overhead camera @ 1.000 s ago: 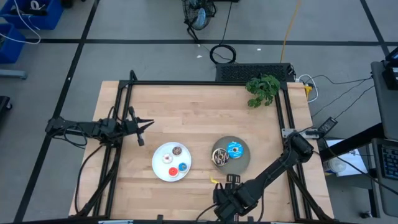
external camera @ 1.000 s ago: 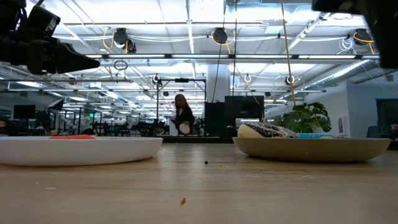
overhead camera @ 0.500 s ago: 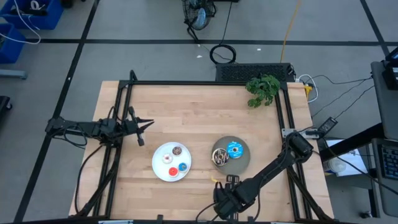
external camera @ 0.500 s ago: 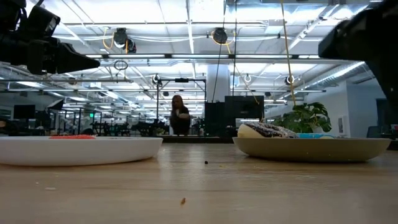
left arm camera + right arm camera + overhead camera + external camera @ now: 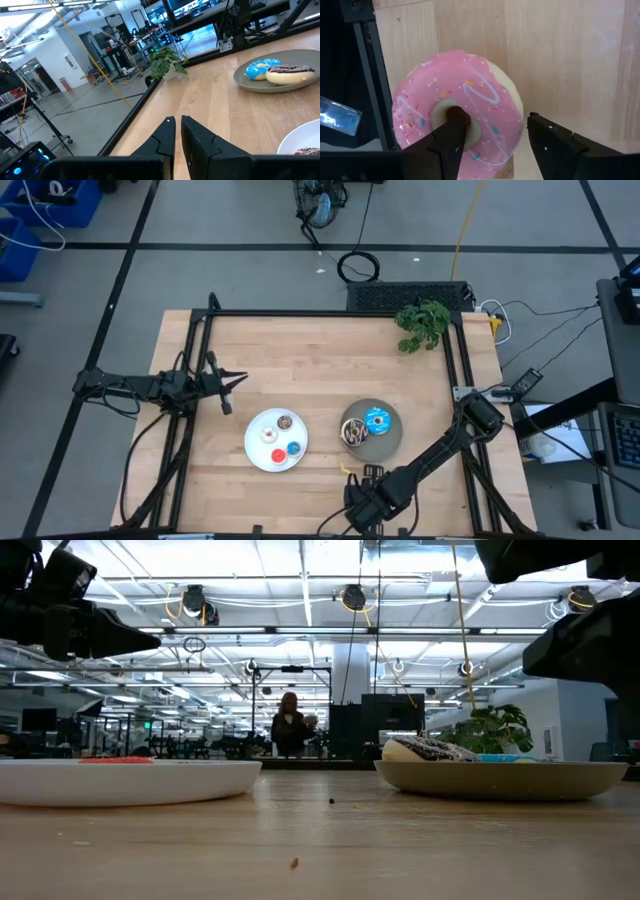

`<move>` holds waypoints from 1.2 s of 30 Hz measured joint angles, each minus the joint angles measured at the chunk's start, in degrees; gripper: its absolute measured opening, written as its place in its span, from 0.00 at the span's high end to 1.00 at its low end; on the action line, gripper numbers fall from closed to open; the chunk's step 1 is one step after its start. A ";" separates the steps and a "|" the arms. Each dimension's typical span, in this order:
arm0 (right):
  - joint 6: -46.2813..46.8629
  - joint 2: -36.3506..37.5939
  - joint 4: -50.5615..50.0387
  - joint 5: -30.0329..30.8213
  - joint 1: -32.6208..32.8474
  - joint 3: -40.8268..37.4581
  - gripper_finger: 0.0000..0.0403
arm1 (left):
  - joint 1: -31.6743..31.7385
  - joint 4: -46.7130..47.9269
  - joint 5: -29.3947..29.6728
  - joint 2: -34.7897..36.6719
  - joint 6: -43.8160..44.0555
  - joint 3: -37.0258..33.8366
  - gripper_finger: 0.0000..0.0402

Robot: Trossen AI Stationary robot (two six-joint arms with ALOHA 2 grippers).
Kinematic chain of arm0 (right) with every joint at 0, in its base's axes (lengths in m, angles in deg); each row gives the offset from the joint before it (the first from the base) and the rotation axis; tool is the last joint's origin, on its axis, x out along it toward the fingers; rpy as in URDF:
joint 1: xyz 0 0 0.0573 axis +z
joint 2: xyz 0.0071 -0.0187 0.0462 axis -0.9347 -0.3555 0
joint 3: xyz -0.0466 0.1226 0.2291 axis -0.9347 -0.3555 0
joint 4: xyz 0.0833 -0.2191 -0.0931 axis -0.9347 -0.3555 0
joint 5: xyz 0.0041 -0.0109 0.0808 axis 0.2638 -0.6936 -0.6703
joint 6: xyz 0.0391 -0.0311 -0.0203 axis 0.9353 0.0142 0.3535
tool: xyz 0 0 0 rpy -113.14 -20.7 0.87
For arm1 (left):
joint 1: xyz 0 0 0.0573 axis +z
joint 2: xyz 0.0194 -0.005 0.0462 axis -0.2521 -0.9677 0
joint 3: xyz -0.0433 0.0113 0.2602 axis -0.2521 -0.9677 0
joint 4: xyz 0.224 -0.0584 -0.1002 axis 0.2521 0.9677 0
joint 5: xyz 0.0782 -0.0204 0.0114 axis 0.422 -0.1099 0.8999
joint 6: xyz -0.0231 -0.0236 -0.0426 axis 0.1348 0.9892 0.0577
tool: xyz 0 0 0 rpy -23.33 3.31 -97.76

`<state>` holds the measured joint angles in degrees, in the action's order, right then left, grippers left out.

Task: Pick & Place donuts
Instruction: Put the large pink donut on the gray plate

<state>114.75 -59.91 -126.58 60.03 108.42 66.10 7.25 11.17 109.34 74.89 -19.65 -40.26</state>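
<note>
The pink donut lies flat on the wood by the table's near edge, beside a black frame rail. My right gripper hangs open over it, one finger at its hole and the other beyond its outer rim; in the high view the right gripper hides it. Small brown, white, red and blue donuts rest on the white plate. The chocolate donut and blue sprinkled donut rest on the grey plate. My left gripper waits shut at the left side. My right gripper comes at the pink donut from above, pointing down. One fingertip is at the donut's hole and the other finger stands outside the rim. I cannot tell whether either finger touches it. The donut lies flat on the table.
A potted plant stands at the far right corner. Black frame rails run along the table's far and side edges. Bare wood lies between the plates and the far edge. A person stands far back in the room.
My right arm has come lower at the table's near edge: in the low view its dark bulk has sunk from the upper right corner farther into the picture. The person in the room behind has shifted. The plates and donuts have stayed put.
</note>
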 joint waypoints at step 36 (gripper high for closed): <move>-11.46 19.56 -4.32 2.82 -3.97 -5.68 0.98 | -0.01 0.42 -0.01 -0.01 0.10 0.00 0.91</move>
<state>103.29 -40.35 -130.90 62.84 104.45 60.41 7.24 11.59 109.33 74.88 -19.56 -40.26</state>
